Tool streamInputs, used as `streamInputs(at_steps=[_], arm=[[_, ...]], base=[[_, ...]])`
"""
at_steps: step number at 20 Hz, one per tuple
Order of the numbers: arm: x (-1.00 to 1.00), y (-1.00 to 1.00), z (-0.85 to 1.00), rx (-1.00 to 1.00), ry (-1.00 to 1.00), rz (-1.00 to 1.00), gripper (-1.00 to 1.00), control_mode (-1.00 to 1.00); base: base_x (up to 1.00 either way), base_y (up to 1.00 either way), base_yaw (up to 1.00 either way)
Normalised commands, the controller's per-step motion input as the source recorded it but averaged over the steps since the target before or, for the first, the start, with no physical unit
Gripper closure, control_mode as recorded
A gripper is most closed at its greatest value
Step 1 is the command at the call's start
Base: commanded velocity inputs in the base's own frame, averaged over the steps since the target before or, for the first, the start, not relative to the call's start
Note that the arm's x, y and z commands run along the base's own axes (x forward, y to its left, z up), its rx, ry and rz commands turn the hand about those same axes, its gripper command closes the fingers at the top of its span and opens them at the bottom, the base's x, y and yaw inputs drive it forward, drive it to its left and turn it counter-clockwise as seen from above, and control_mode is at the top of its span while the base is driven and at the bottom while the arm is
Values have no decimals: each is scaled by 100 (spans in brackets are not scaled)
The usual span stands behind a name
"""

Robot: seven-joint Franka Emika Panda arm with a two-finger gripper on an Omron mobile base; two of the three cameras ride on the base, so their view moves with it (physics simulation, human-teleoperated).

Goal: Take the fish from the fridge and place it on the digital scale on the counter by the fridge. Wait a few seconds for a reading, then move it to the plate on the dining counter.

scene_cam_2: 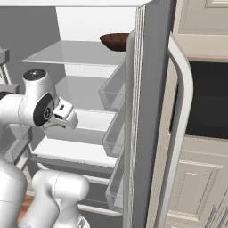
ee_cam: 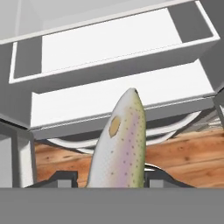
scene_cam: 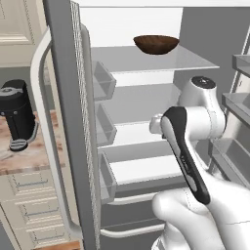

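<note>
Clenched on the fish [ee_cam: 120,144] between gripper [ee_cam: 111,178] tips, nose pointing to 12 o'clock. Open fridge [scene_cam: 146,127] shelves beyond; brown bowl [scene_cam: 156,44] on top shelf.

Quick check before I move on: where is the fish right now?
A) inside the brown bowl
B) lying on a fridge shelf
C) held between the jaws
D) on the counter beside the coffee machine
C: in the hand view the fish rises from between the two dark fingertips of the gripper, clear of the white fridge shelves.
</note>
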Motion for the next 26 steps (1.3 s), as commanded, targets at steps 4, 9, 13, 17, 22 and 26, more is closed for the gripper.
streamInputs(at_steps=[4, 9, 13, 17, 22, 26], arm=[[-11, 0, -2, 0, 0, 5, 100, -100], [-15, 0, -11, -1, 3, 4, 100, -100], [-10, 1, -2, 0, 0, 1, 100, 100], [0, 0, 0, 0, 0, 0, 100, 100], [0, 0, 0, 0, 0, 0, 100, 100], [0, 0, 0, 0, 0, 0, 100, 100]], base=[[0, 0, 0], [0, 0, 0], [-63, 4, 1], [-100, 10, 0], [-100, 23, 0], [-56, 57, 0]])
